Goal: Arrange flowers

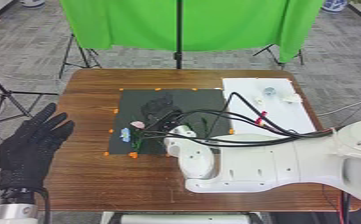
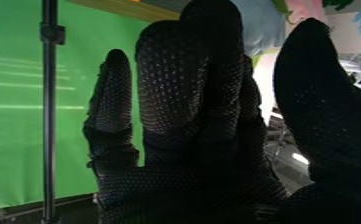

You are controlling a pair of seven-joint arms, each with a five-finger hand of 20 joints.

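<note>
On the left part of the black mat (image 1: 159, 149): pink flower (image 1: 138, 124), with blue flower (image 1: 125, 134) just beside, nearer and to the left. Green stems (image 1: 136, 145) at the near side of both. Just right of the flowers, over the mat: right hand (image 1: 166, 120), with fingers straight and close together, thumb (image 2: 314, 85) held apart. Petals in pink and pale blue past the fingertips in the wrist view; no telling whether touched. Black cables (image 1: 256, 142) above the mat and along the right arm. To the far right, on a white sheet (image 1: 243, 92): clear cup (image 1: 269, 91) and, nearer, something red (image 1: 263, 118). Orange marks around the mat. At the left edge of the table (image 1: 96, 185): left hand (image 1: 30, 155), fingers straight, slightly spread, pointing far. Beyond the table, green cloth (image 1: 123, 25).
</note>
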